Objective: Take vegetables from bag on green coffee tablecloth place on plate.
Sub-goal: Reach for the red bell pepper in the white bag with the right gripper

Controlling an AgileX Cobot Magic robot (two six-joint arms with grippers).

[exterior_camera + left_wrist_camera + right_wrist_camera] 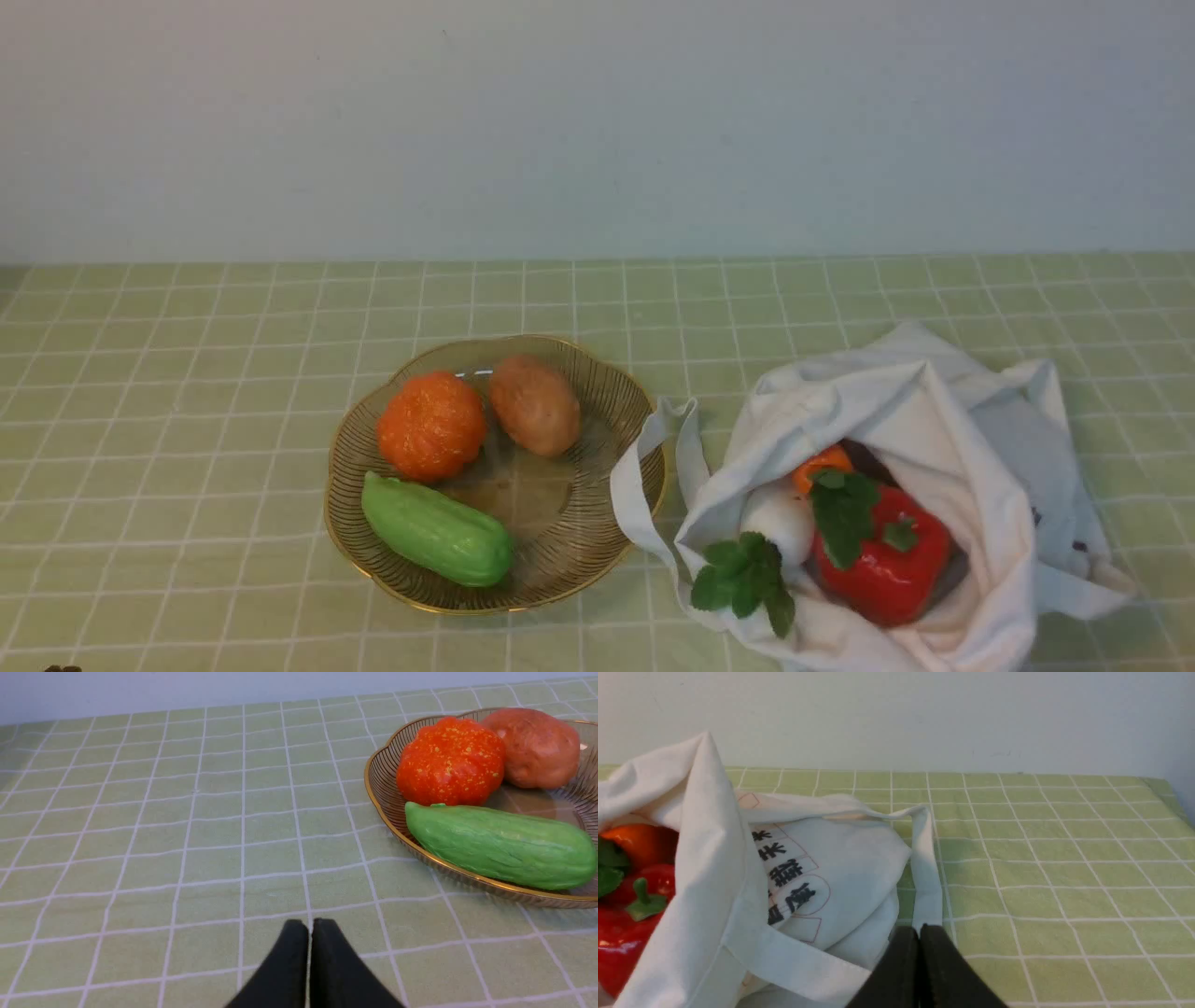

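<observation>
The work seems about half done: 3 vegetables (pixel 432 425) lie on the plate (pixel 597 563), more remain in the bag (pixel 980 495) – left claw (pixel 310 952) and right claw (pixel 920 956) are closed together, holding nothing.

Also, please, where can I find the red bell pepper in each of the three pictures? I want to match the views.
Front view: the red bell pepper is at the lower right, inside the mouth of the cloth bag.
Left wrist view: it is not in this picture.
Right wrist view: it is at the left edge, partly hidden by the bag.
Shared landmark: the green tablecloth with its white grid, seen in all three.
</observation>
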